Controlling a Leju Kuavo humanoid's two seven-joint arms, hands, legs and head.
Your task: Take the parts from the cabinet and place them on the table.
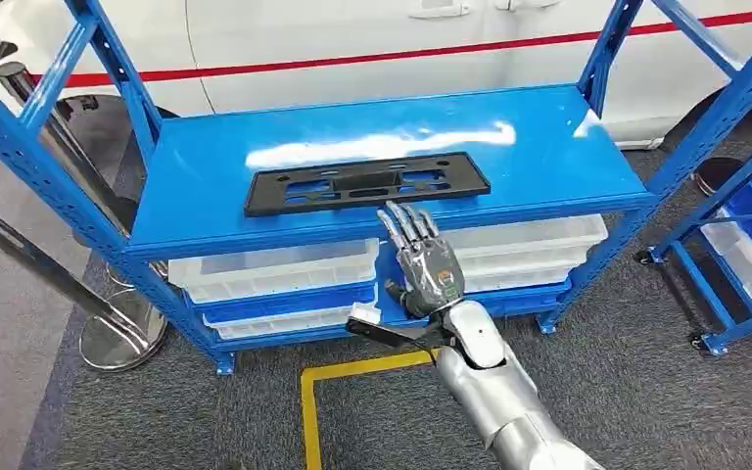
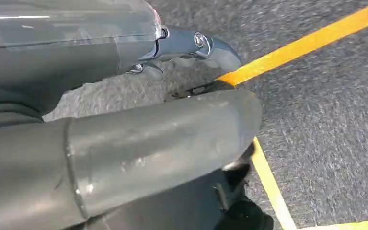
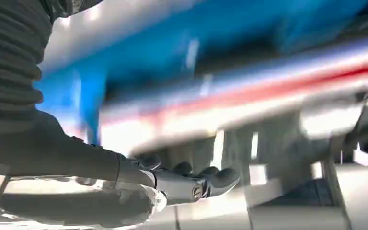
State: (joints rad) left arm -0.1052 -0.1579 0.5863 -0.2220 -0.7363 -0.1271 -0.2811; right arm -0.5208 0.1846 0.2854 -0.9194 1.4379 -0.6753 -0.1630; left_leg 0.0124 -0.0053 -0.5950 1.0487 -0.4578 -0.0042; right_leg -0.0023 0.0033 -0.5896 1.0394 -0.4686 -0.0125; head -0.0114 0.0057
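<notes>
Right hand (image 1: pixel 429 269) raised before shelf edge, fingers (image 1: pixel 406 227) extended, apart, holding nothing. Just beyond: flat black part (image 1: pixel 366 184) lying on blue shelf (image 1: pixel 548 147). Likely stiff, light plastic; best gripped along near long edge.

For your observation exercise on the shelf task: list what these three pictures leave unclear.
- Right wrist view: blue metal shelf smeared by motion blur.
- Head view: translucent plastic trays, contents too faint; right robot hand shows its back, hiding its palm.
- Left wrist view: left robot hand, other fingers mostly hidden by its index finger.
</notes>
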